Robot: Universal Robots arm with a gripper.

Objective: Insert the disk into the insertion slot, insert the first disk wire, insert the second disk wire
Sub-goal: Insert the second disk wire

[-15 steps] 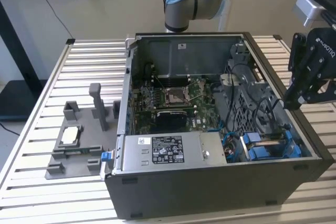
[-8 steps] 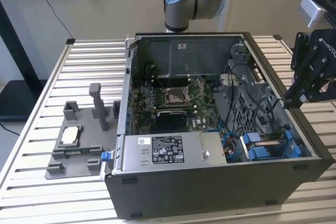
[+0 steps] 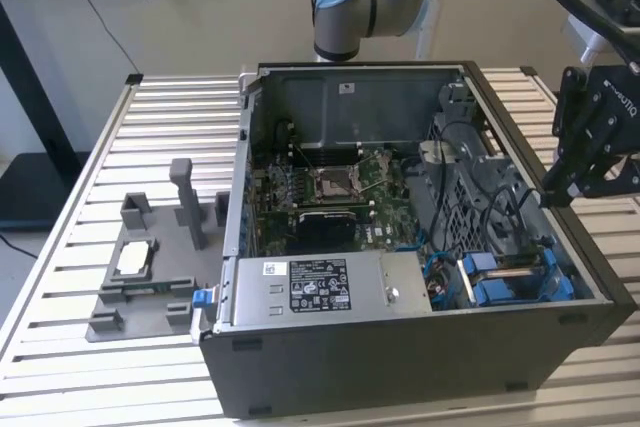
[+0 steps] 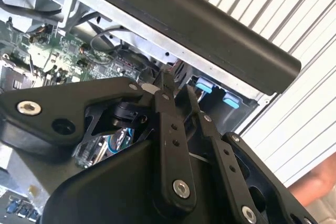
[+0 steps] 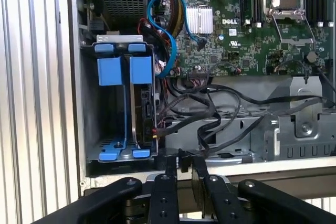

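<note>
The disk (image 5: 143,114) stands on edge in its blue frame inside the insertion slot (image 5: 113,129), at the case's front corner (image 3: 515,277) on the exterior view's right. Black wires (image 5: 210,111) run from the disk's side across the case floor. My gripper (image 5: 184,162) hangs just outside the case wall by the slot (image 3: 553,192). Its fingers (image 5: 169,174) stand close together, with what looks like a small black connector of a disk wire pinched between the tips (image 4: 164,85).
The open computer case (image 3: 400,357) lies on a slatted table (image 3: 180,117). Inside are the motherboard (image 3: 340,187) and a silver labelled power-supply box (image 3: 320,287). A grey fixture (image 3: 140,292) with a small silver chip (image 3: 135,259) sits to the exterior view's left.
</note>
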